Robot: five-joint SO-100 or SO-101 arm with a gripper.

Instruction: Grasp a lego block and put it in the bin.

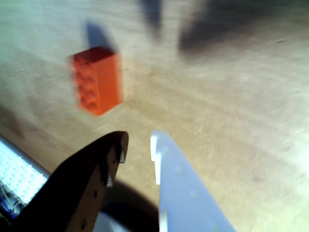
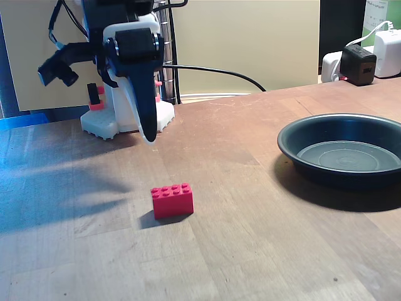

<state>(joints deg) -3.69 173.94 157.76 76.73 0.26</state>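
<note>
Chargers and a cable on a wooden table

In the fixed view, the table (image 2: pixel 250 188) carries a black charger (image 2: pixel 358 64) and white chargers (image 2: pixel 390 53) far right of the gripper; a black cable (image 2: pixel 219 70) trails behind it.

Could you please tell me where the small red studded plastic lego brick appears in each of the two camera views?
Wrist view: the small red studded plastic lego brick sits upper left, blurred, beyond the gripper fingertips.
Fixed view: the brick lies on the wooden table, lower centre-left, below the raised gripper and left of the dark round metal pan.
Shared landmark: the gripper's black and white fingers.
</note>
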